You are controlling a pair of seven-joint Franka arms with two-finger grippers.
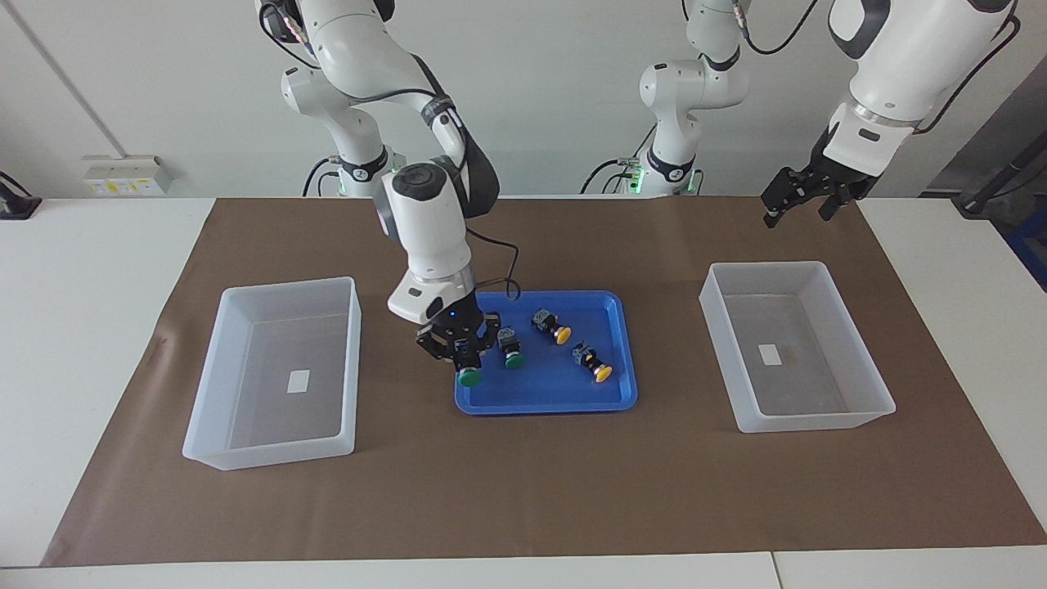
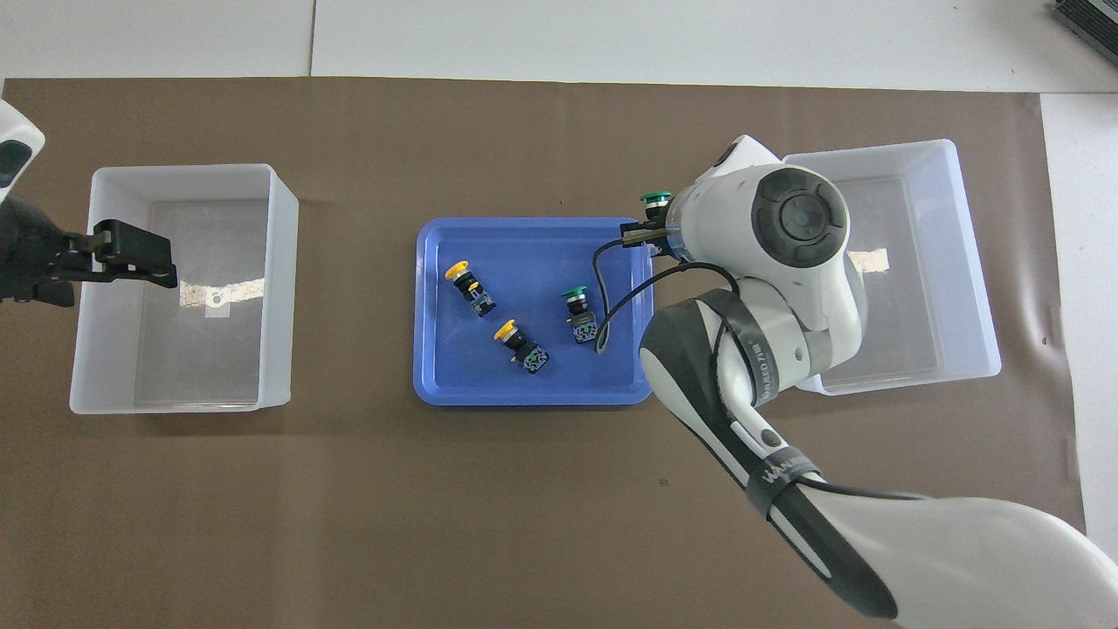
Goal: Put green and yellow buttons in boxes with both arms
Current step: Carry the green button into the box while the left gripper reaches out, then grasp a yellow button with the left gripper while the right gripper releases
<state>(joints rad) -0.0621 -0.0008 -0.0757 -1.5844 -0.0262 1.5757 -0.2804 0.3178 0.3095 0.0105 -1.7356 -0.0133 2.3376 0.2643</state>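
My right gripper (image 1: 460,360) is shut on a green button (image 1: 468,376), held sideways in the air over the blue tray's (image 1: 548,398) edge toward the right arm's end. From overhead the held green button (image 2: 655,199) shows beside the right gripper (image 2: 651,229). A second green button (image 2: 578,310) and two yellow buttons (image 2: 467,284) (image 2: 520,341) lie in the tray (image 2: 524,245). One box (image 1: 286,285) stands at the right arm's end, another box (image 1: 769,266) at the left arm's end. My left gripper (image 1: 797,213) hangs open and waits above the edge of that second box.
A brown mat (image 1: 540,491) covers the table under the tray and both boxes. Each box holds only a small white label (image 1: 299,380). From overhead, the right arm (image 2: 786,288) covers part of the box (image 2: 969,262) at its end.
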